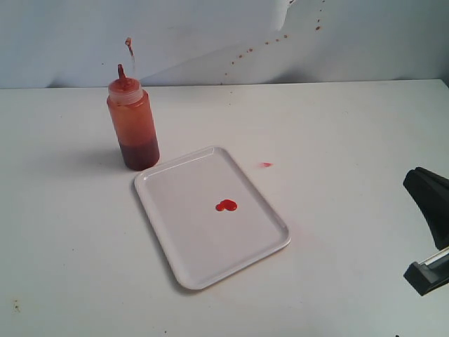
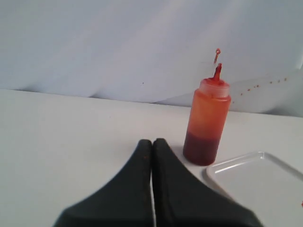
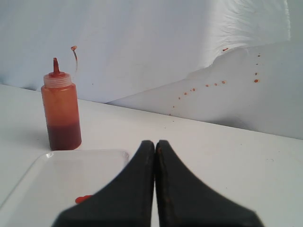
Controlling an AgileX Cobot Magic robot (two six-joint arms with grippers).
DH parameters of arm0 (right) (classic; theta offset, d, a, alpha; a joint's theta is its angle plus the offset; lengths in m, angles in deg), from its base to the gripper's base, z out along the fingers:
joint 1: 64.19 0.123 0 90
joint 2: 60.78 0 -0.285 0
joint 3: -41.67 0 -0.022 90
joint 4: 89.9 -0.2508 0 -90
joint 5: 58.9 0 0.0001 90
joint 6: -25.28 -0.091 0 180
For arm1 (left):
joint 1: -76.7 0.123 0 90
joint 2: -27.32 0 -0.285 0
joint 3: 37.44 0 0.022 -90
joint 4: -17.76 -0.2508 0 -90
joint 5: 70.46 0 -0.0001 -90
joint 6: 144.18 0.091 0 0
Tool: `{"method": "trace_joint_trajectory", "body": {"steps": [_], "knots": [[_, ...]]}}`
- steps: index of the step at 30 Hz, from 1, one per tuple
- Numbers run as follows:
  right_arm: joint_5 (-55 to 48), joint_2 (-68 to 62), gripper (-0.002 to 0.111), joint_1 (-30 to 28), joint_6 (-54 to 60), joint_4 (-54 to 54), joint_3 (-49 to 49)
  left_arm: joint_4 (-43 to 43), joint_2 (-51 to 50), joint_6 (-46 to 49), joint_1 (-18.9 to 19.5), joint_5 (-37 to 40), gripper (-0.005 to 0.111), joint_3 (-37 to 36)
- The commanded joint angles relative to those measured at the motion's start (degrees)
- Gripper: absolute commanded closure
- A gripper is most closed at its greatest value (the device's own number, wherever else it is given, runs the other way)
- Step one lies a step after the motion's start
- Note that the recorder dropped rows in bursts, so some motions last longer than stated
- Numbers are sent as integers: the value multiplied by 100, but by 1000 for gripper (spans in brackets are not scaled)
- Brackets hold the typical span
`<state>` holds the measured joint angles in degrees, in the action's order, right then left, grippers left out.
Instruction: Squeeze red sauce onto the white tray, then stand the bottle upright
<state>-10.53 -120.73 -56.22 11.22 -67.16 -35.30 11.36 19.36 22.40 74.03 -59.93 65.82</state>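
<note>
The bottle (image 1: 132, 126) stands upright on the table just behind the far left corner of the white tray (image 1: 189, 242), its tethered cap hanging open above the nozzle. A small double blob of red sauce (image 1: 225, 206) lies near the tray's middle. Darker sauce fills the bottle's lower part (image 2: 201, 147). My left gripper (image 2: 152, 141) is shut and empty, facing the bottle (image 2: 207, 118) from a short distance. The right gripper (image 3: 155, 142) is shut and empty too, beside the tray (image 3: 52, 175), with the blob (image 3: 83, 199) partly behind one finger. The left gripper is outside the exterior view.
A tiny pinkish-red speck (image 1: 266, 164) marks the table right of the tray. Red splatter dots (image 1: 266, 43) run across the white backdrop. Part of the right arm (image 1: 429, 203) shows at the exterior view's right edge.
</note>
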Motion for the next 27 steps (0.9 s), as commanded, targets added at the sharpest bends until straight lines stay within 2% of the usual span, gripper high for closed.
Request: {"method": "trace_joint_trajectory", "body": {"steps": [1,10,27], "knots": [[53,33,108,-4,38,-23,-25,183,17,546,-32,500,107,-47],[53,33,108,-4,38,-23,-25,194,17,955,-32,598,107,-47],[53,33,108,-4,38,-23,-25,194,17,1065,-32,587,107,-47]]}}
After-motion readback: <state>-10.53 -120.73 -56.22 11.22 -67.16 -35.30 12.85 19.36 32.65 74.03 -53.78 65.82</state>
